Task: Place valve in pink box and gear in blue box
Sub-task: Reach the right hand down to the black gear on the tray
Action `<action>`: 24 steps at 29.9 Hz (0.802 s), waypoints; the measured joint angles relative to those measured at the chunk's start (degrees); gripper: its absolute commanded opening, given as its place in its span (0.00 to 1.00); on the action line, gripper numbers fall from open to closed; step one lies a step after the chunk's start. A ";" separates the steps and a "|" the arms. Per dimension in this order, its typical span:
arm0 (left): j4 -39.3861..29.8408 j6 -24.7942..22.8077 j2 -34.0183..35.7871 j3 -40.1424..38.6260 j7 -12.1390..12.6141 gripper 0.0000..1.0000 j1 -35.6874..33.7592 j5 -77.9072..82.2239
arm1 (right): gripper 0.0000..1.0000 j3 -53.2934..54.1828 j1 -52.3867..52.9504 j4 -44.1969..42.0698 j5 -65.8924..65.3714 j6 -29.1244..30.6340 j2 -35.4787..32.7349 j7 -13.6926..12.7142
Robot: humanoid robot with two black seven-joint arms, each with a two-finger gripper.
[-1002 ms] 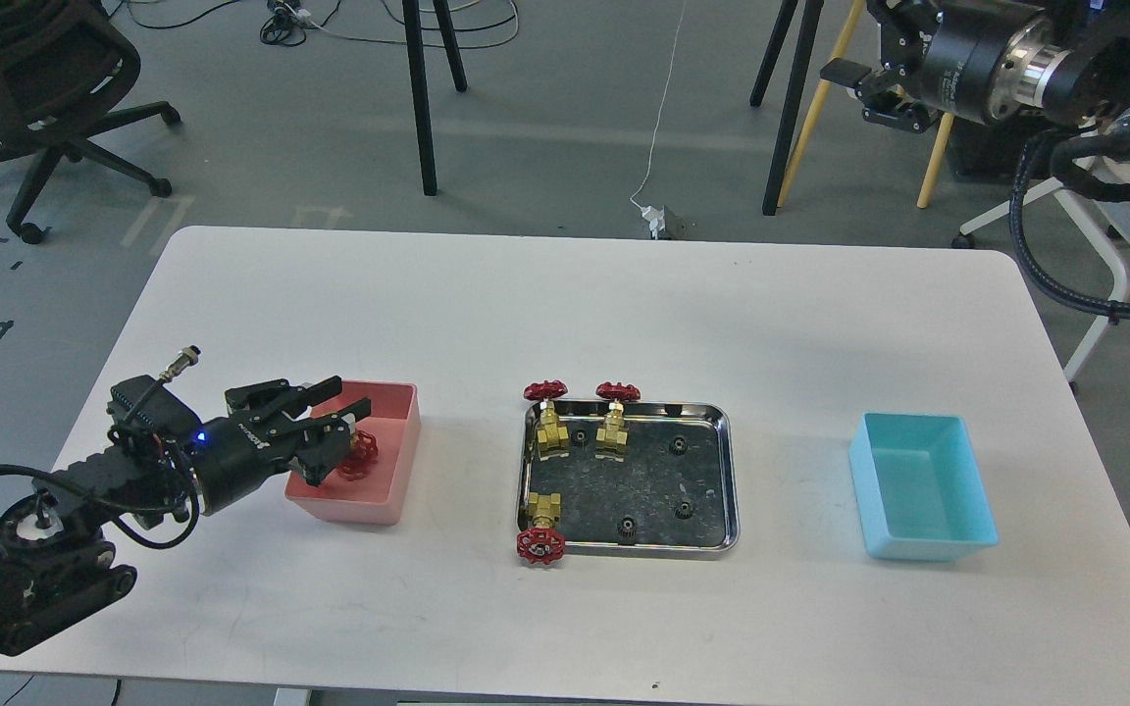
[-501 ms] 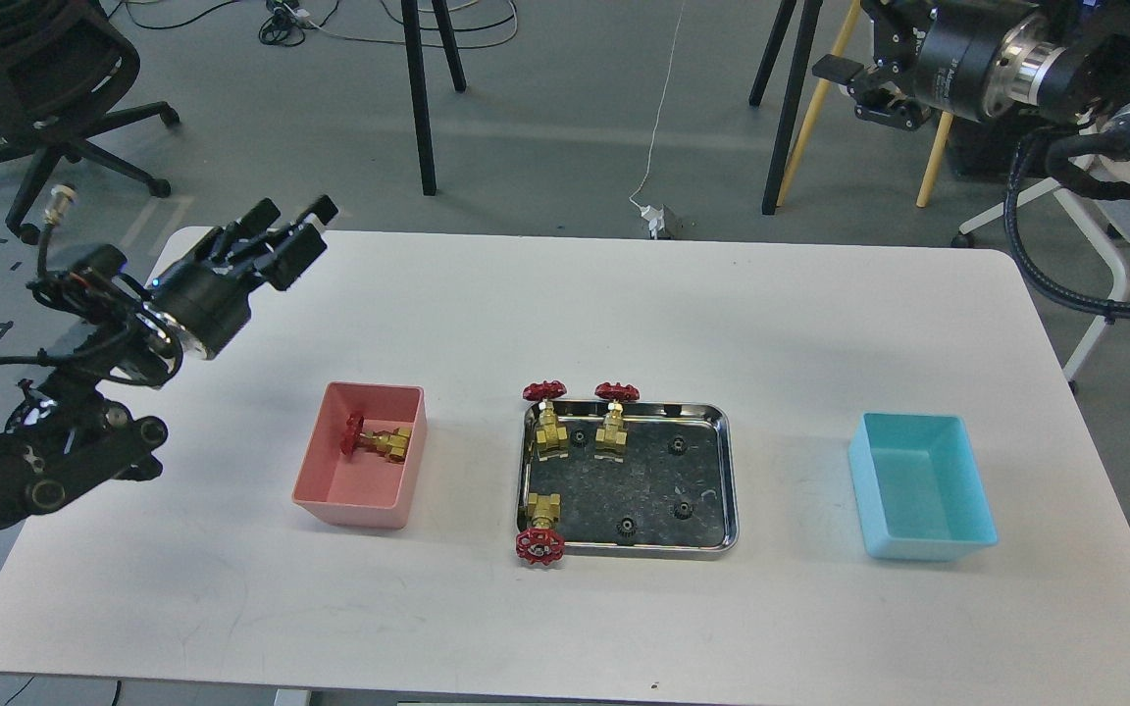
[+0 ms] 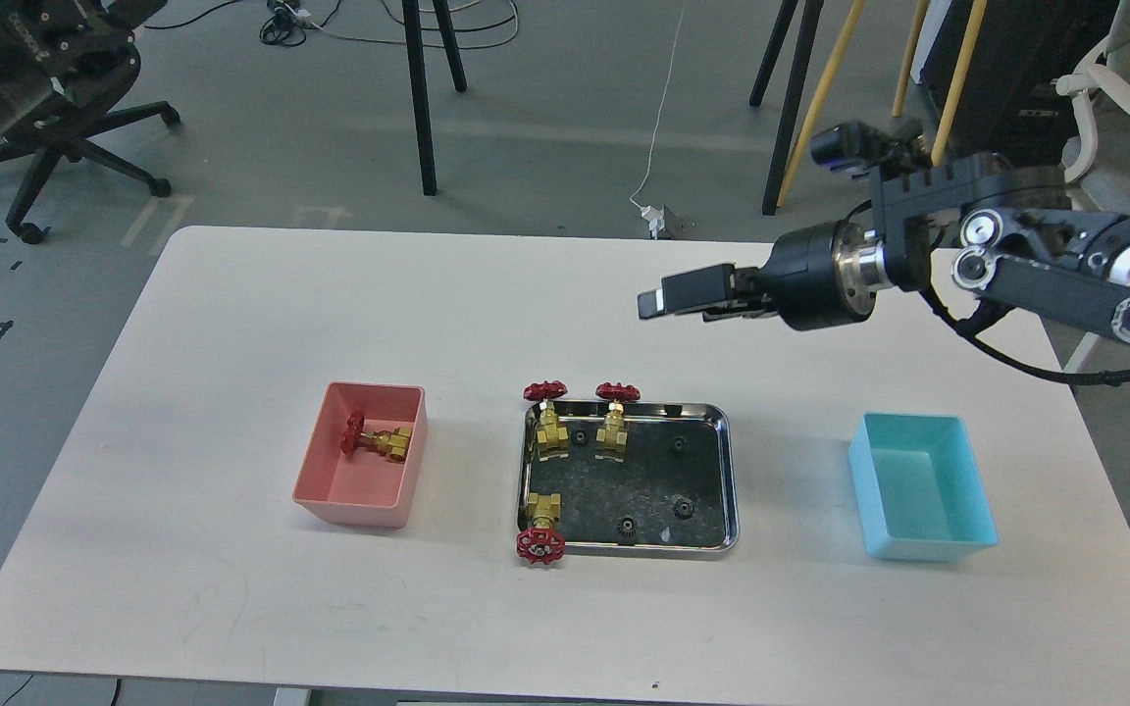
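Note:
One valve [image 3: 376, 440] lies on its side in the pink box [image 3: 359, 510], red handwheel to the left. Three more valves stand at the steel tray [image 3: 727, 471]: two at its back-left edge [image 3: 551, 428] [image 3: 613, 426] and one at its front-left corner [image 3: 541, 527], handwheel hanging over the rim. Several small black round things lie in the tray. The blue box [image 3: 923, 485] is empty at the right. My right gripper [image 3: 668, 294] hovers above the table behind the tray, fingers pointing left, seen side-on, with nothing visible in it. My left arm [image 3: 6, 44] is raised at the top left corner.
A white table [image 3: 231, 324] holds everything. An office chair [image 3: 55, 147] stands on the floor at the back left. Black stand legs [image 3: 420, 98] and yellow poles [image 3: 815, 108] rise behind the table's far edge.
My left arm let go of the valve in the pink box and rose away to the top left corner. My right arm came down from the top right to above the table behind the tray.

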 measured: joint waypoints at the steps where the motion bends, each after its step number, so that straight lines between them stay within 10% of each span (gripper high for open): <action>1: 0.59 0.00 0.38 -0.22 0.00 0.94 -0.59 -0.03 | 0.98 -1.90 0.15 -0.09 -1.43 0.00 1.30 0.19; 24: 2.87 0.18 4.18 -5.65 -0.44 0.94 -3.43 -0.34 | 0.98 -28.51 0.02 -16.28 -7.77 -0.03 26.10 2.68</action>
